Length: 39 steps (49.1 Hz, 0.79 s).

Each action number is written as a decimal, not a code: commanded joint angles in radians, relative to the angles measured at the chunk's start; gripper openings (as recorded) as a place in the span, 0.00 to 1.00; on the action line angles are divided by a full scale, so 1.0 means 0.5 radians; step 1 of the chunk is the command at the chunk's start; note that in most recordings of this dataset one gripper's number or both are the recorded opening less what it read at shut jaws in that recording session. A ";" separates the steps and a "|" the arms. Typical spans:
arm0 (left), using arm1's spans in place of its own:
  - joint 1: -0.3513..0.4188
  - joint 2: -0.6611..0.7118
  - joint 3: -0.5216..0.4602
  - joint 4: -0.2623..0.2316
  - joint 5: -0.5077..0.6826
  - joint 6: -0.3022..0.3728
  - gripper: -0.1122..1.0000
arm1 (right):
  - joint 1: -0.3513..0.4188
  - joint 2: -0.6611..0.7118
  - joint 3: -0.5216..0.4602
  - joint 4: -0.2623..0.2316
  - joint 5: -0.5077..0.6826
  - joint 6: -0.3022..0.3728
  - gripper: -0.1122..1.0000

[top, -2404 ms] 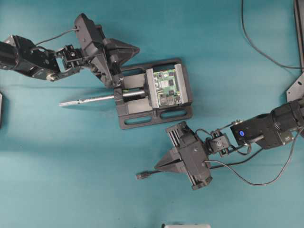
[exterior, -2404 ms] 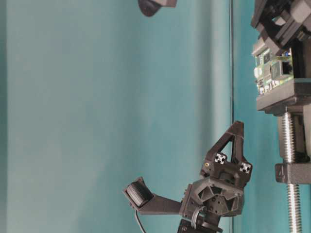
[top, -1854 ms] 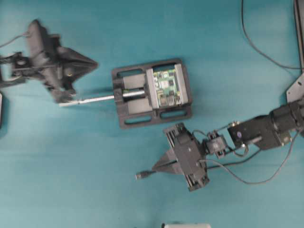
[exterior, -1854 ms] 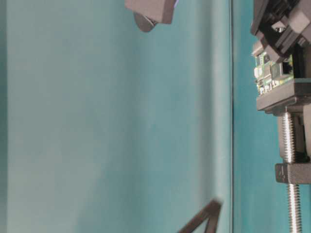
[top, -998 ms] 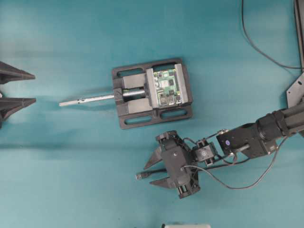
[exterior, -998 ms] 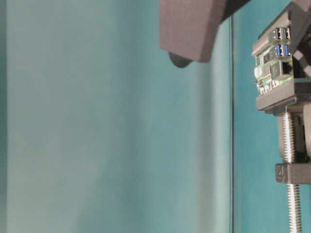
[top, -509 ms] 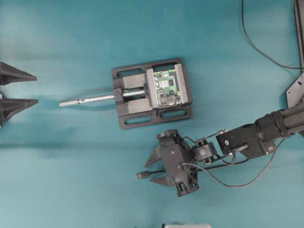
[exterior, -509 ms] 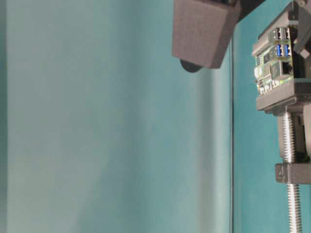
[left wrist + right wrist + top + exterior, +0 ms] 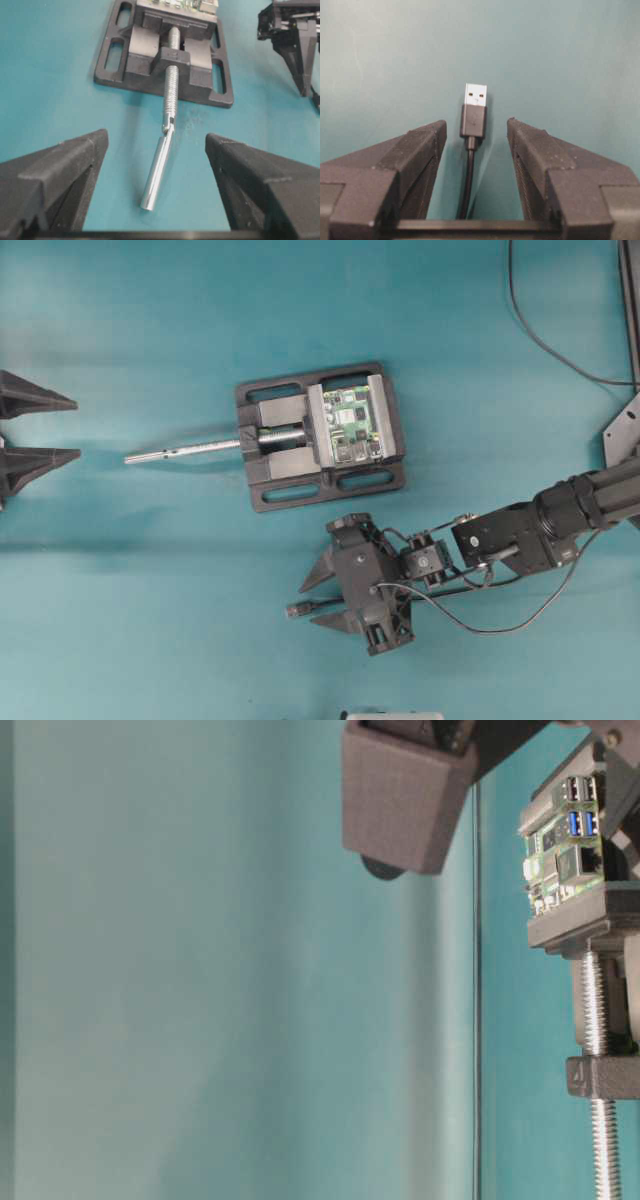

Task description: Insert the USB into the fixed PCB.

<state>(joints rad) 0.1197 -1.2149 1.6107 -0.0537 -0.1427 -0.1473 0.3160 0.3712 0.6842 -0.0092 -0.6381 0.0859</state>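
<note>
The USB [image 9: 296, 610] lies flat on the teal table at the end of its thin black cable, metal tip pointing left. My right gripper [image 9: 306, 606] is open and straddles it. In the right wrist view the USB [image 9: 474, 112] sits between the fingertips of the right gripper [image 9: 476, 122], touching neither. The fixed PCB [image 9: 355, 425] is clamped in the black vise [image 9: 300, 485], above the right gripper; the PCB [image 9: 560, 840] shows silver and blue ports side-on. My left gripper [image 9: 76, 428] is open and empty at the far left edge; the left gripper [image 9: 156, 134] faces the vise screw.
The silver screw rod [image 9: 180, 450] sticks out left of the vise toward the left gripper; its end [image 9: 160, 170] lies between the open fingers, further ahead. A thicker black cable [image 9: 540, 335] runs at top right. A metal bracket [image 9: 622, 425] stands at the right edge.
The left gripper pulled away from the vise to the left edge and then stayed still. The right gripper opened, swung down-left over the USB and crept slightly further left.
</note>
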 commanded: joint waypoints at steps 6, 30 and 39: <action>0.000 0.034 -0.046 0.012 -0.018 0.018 0.96 | 0.034 0.003 -0.046 0.086 -0.006 0.012 0.60; 0.000 0.034 -0.049 0.012 -0.018 0.018 0.96 | 0.071 0.003 -0.034 0.172 -0.006 0.012 0.50; 0.000 0.034 -0.046 0.012 -0.018 0.018 0.96 | 0.083 0.003 -0.028 0.175 0.034 0.015 0.46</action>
<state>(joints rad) 0.1197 -1.2149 1.6107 -0.0522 -0.1427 -0.1473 0.3497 0.3881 0.6765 0.0752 -0.6289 0.0905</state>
